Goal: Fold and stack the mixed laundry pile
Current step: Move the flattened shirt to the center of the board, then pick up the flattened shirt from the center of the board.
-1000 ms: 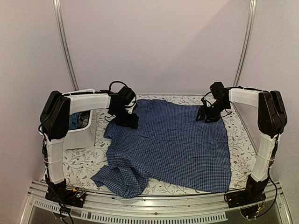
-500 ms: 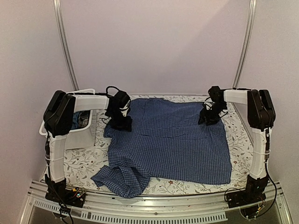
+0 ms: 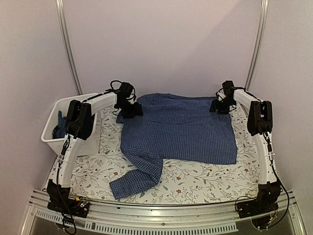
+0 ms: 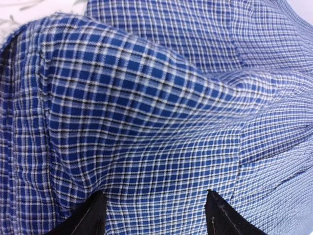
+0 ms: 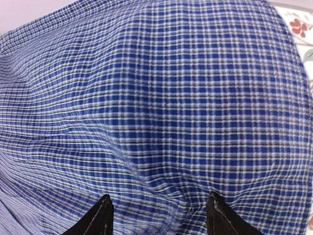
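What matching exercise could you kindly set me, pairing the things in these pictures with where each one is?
1 checked shirt
2 white tub
3 left pincer
4 right pincer

A at the shirt's far right corner
B spread on the floral tablecloth
C at the shirt's far left corner
D at the tablecloth's left edge

Pairs: 1-B, 2-D, 3-C, 4-A

checked shirt [image 4: 161, 112] fills view, rumpled ridge | left end effector [image 4: 154, 218] fingertips apart, cloth between
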You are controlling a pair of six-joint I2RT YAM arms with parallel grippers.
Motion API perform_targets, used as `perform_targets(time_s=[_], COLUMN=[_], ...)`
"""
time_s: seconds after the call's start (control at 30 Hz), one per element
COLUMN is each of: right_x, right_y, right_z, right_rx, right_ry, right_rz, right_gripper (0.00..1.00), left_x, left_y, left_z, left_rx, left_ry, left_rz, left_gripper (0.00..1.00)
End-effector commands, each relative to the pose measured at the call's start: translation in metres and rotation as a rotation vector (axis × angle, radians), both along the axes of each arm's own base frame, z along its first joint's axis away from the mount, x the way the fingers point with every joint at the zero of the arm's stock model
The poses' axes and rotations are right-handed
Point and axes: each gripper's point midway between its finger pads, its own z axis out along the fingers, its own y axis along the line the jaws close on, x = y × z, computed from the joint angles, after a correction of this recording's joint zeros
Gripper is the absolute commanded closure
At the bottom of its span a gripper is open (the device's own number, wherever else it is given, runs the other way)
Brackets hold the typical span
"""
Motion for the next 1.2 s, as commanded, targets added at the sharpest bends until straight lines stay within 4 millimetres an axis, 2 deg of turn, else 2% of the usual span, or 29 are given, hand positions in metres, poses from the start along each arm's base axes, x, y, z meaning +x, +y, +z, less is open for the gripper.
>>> perform_targets(time_s=[0.0, 0.03, 0.07, 0.1, 0.13, 0.17, 0.2, 0.23, 0.3, 0.33, 0.37, 0.43, 0.47, 0.53, 0.57, 0.63, 0.77, 0.93, 1.17], right_x=[-0.008, -0.01, -0.016, -0.024, -0.033, -0.047, -0.061, -0.079, -0.115, -0.133, -0.153, -0.192, -0.212, -0.245, -0.262, -0.294, -0.344, -0.383, -0.395], right_y=[-0.008, -0.006, -0.003, -0.001, 0.002, 0.004, 0.006, 0.01, 0.02, 0.025, 0.03, 0.04, 0.045, 0.051, 0.054, 0.059, 0.046, 0.03, 0.015], right_z=[0.015, 0.029, 0.052, 0.063, 0.094, 0.109, 0.111, 0.127, 0.129, 0.123, 0.13, 0.118, 0.12, 0.111, 0.112, 0.101, 0.076, 0.058, 0.029], right_rx=[0.034, 0.036, 0.048, 0.057, 0.073, 0.086, 0.09, 0.109, 0.142, 0.148, 0.155, 0.156, 0.153, 0.135, 0.137, 0.123, 0.128, 0.169, 0.166], right_ry=[-0.008, -0.036, -0.072, -0.085, -0.132, -0.143, -0.13, -0.137, -0.098, -0.061, -0.051, 0.022, 0.036, 0.088, 0.098, 0.157, 0.324, 0.392, 0.458], right_rz=[-0.006, 0.008, 0.021, 0.035, 0.051, 0.063, 0.068, 0.078, 0.095, 0.093, 0.097, 0.109, 0.125, 0.149, 0.158, 0.17, 0.032, -0.2, -0.4], right_gripper=[0.32, 0.28, 0.24, 0.23, 0.22, 0.21, 0.21, 0.22, 0.24, 0.24, 0.25, 0.26, 0.27, 0.3, 0.33, 0.36, 0.37, 0.47, 0.5], left_x=[0.018, 0.019, 0.018, 0.015, 0.007, -0.001, -0.012, -0.025, -0.056, -0.072, -0.088, -0.121, -0.141, -0.168, -0.179, -0.197, -0.222, -0.244, -0.255], left_y=[0.016, 0.015, 0.018, 0.022, 0.024, 0.027, 0.03, 0.033, 0.037, 0.039, 0.041, 0.043, 0.046, 0.047, 0.048, 0.048, 0.043, 0.044, 0.048], left_z=[0.029, 0.051, 0.07, 0.089, 0.108, 0.123, 0.14, 0.15, 0.161, 0.159, 0.157, 0.147, 0.134, 0.125, 0.121, 0.117, 0.109, 0.096, 0.086], left_rx=[-0.075, -0.08, -0.076, -0.073, -0.075, -0.081, -0.091, -0.104, -0.131, -0.141, -0.158, -0.167, -0.158, -0.173, -0.178, -0.195, -0.187, -0.177, -0.175], left_ry=[-0.03, -0.068, -0.1, -0.133, -0.163, -0.194, -0.228, -0.242, -0.232, -0.205, -0.176, -0.12, -0.081, -0.038, -0.018, 0.006, 0.043, 0.089, 0.133], left_rz=[0.02, 0.01, 0.006, 0.002, -0.009, -0.016, -0.023, -0.03, -0.044, -0.048, -0.051, -0.051, -0.048, -0.049, -0.045, -0.043, -0.042, 0.008, 0.073], left_gripper=[0.25, 0.23, 0.2, 0.18, 0.15, 0.12, 0.1, 0.09, 0.09, 0.09, 0.1, 0.11, 0.12, 0.14, 0.15, 0.17, 0.18, 0.19, 0.22])
